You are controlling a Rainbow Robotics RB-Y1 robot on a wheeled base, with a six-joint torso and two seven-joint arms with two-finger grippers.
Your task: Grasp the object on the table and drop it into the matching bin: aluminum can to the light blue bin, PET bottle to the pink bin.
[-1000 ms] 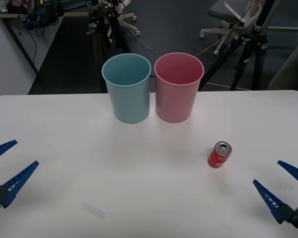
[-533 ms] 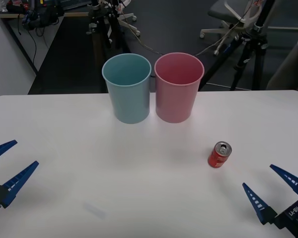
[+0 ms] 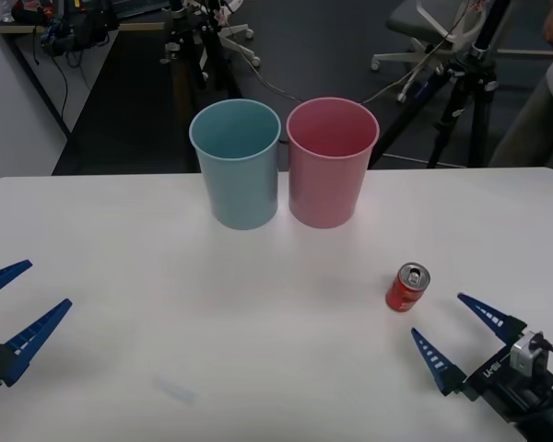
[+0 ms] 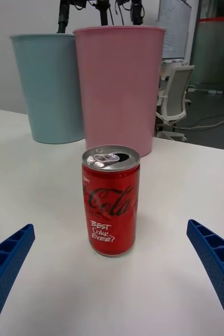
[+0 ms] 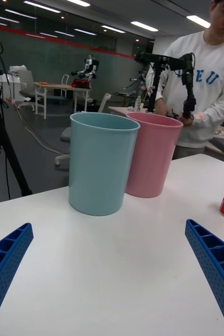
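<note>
Nearest the robot, at 4 o'clock above the wide white tabletop (image 3: 120, 230), the right gripper (image 3: 459, 333) is moving in with its blue ribbed fingers (image 3: 436, 360) spread wide, gripping nothing. Just beyond it, toward 11 o'clock of the gripper, the small red aluminum can (image 3: 407, 287) is standing upright, untouched. At 8 o'clock, the left gripper (image 3: 17, 304) is waiting with fingers parted. At 12 o'clock, the pale blue plastic bin (image 3: 236, 166) and the pink plastic bin (image 3: 331, 164) are standing side by side.
</note>
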